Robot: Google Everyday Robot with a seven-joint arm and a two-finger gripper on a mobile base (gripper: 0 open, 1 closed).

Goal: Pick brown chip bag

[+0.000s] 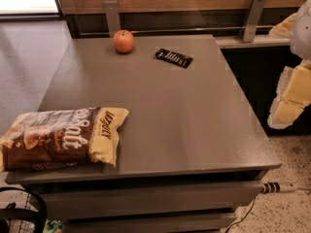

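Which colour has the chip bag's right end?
Pale yellow on the brown chip bag, camera view. The gripper is right of the table.

Arm (303, 28) — rounded white shell, upper right edge of the frame. Gripper (287, 108) — pale yellow blocky segments with ragged white trim, right edge, mid-height.

An apple (124, 41) sits near the table's (184, 110) far edge; a flat black packet (174, 58) lies to its right, apart. A cable (278, 187) crosses the speckled floor (291, 215).
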